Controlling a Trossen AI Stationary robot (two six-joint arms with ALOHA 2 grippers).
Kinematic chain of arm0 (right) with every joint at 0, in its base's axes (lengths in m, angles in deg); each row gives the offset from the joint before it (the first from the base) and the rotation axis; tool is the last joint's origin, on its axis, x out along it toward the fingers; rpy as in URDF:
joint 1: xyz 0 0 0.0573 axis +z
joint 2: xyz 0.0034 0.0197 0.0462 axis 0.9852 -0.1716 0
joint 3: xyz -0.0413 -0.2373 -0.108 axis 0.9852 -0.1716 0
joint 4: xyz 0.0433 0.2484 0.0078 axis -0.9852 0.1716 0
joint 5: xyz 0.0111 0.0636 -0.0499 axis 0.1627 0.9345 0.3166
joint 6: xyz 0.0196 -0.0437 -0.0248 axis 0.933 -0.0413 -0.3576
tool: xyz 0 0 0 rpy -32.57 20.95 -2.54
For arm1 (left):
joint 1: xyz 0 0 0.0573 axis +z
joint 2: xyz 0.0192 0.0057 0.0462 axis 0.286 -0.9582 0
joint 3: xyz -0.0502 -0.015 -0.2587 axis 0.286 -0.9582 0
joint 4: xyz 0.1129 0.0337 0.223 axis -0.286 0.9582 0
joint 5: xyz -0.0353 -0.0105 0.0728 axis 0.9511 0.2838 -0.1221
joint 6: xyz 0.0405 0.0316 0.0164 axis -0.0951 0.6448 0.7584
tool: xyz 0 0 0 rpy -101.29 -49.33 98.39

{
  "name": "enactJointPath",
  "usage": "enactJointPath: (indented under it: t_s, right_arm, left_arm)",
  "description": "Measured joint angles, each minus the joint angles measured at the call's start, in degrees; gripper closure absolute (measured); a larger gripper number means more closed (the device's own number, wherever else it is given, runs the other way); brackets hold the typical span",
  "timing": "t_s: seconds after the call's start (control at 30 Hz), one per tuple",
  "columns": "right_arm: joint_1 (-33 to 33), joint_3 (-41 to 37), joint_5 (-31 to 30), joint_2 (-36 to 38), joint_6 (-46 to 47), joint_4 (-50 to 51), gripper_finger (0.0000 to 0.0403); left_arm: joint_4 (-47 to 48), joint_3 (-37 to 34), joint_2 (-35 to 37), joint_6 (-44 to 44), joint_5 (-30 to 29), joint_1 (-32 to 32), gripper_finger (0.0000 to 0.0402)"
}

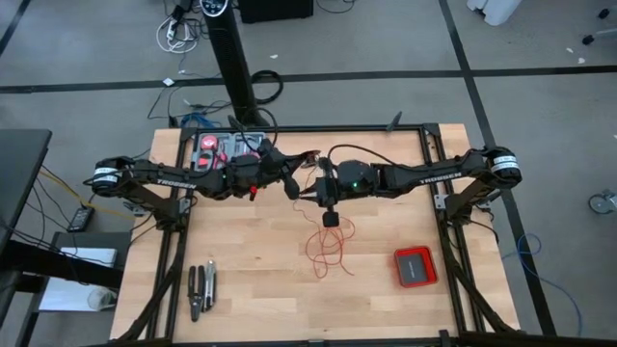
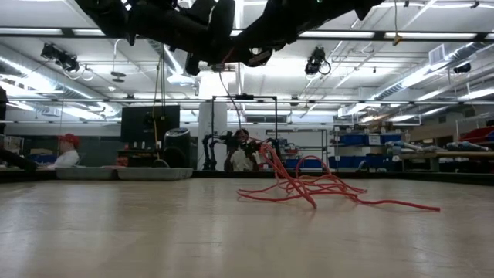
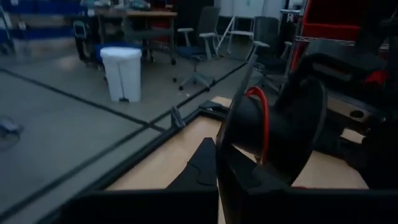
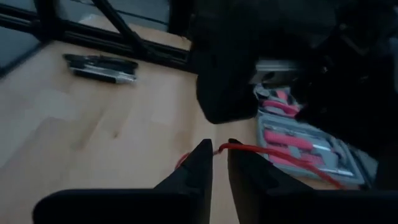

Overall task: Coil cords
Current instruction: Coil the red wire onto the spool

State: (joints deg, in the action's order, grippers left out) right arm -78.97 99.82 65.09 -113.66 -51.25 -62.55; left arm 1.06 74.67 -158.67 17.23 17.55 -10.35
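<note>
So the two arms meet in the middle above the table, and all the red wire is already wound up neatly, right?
Not quite. The arms do meet mid-table, but most of the red wire lies in loose loops on the table, as the high view shows; only a little wraps the black spool.

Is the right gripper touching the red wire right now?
Touching. In the right wrist view, the red wire runs right into the narrow gap of the right gripper, meeting its fingertips.
</note>
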Motion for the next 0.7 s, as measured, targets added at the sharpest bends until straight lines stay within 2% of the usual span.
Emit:
enactJointPath:
  t_s: [0.1,0.2,0.33,0.53,0.7]
  right_arm:
    - [2.7,-0.1,-8.9,0.8,-0.2,1.9,0.0354]
    - [4.8,-0.1,-13.3,2.0,-0.2,4.5,0.0356]
    - [5.9,-0.2,-14.7,4.6,0.6,8.6,0.0356]
    - [5.9,-0.2,-15.5,7.6,1.7,14.2,0.0357]
    - [6.1,-0.2,-20.5,10.6,1.6,14.0,0.0357]
  left_arm:
    - [-2.3,0.1,0.0,1.7,1.2,-0.1,0.0401]
    - [-3.7,0.5,0.2,5.9,2.1,0.0,0.0401]
    - [-2.5,0.5,0.1,11.7,2.6,0.0,0.0401]
    - [-1.4,0.4,0.1,12.2,2.6,0.0,0.0401]
    - [1.7,0.4,0.1,14.3,6.5,0.0,0.0401]
